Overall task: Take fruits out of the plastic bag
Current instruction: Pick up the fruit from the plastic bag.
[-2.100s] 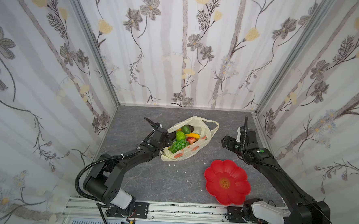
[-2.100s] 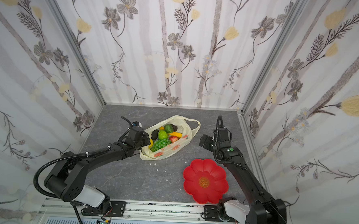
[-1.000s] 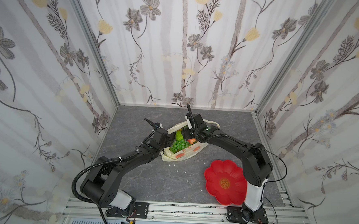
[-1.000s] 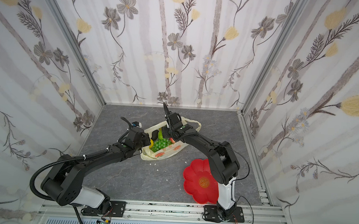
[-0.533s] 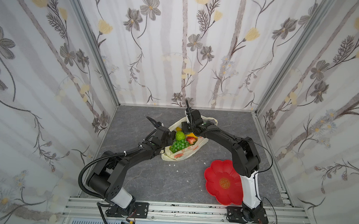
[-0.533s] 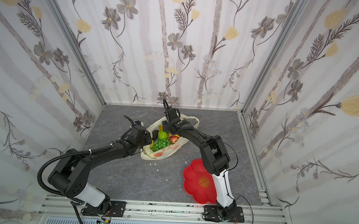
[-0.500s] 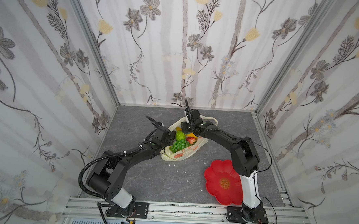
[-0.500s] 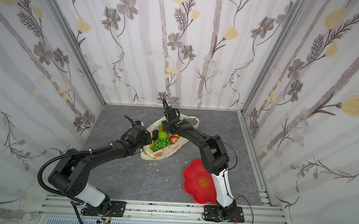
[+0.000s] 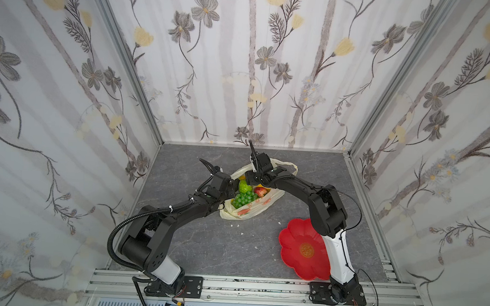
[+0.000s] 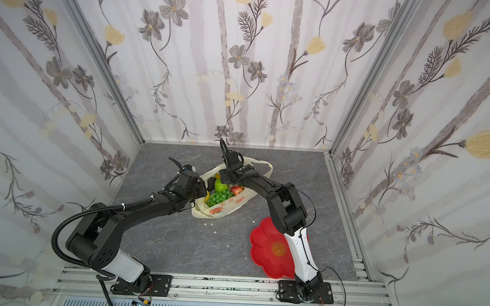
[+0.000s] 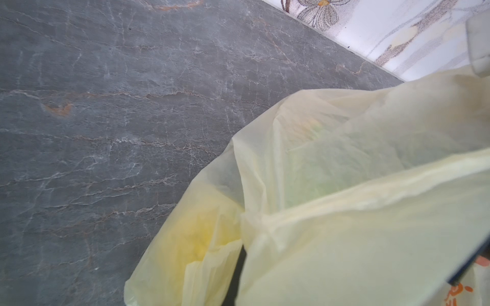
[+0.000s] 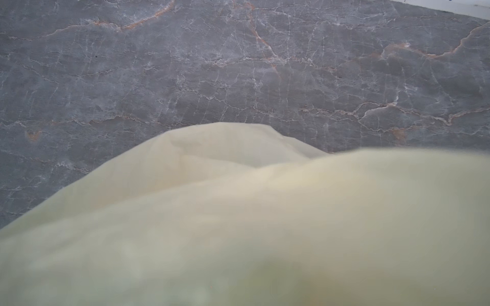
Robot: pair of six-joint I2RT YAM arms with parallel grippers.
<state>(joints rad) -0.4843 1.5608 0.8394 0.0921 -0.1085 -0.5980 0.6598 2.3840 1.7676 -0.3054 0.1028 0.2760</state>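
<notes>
The pale-yellow plastic bag (image 9: 252,210) (image 10: 223,208) lies mouth-up mid-table. Inside show fruits: a green grape bunch (image 9: 244,199) (image 10: 220,197), a green avocado (image 9: 243,186), a red apple (image 9: 260,191) (image 10: 237,190) and a dark avocado (image 10: 211,182). My left gripper (image 9: 230,187) (image 10: 200,187) is shut on the bag's left rim. In the left wrist view bag film (image 11: 344,212) drapes over one dark finger (image 11: 237,267). My right gripper (image 9: 250,178) (image 10: 225,178) sits over the bag's far rim. Bag film (image 12: 238,212) fills its wrist view and hides the jaws.
A red flower-shaped dish (image 9: 291,242) (image 10: 262,241) lies at the front right, partly under the right arm. Small white crumbs (image 9: 235,224) dot the grey stone table in front of the bag. Patterned walls close in the back and both sides.
The right arm swung from the right side over to the bag's far rim and has settled there. The left gripper has kept its hold on the bag's left rim.
</notes>
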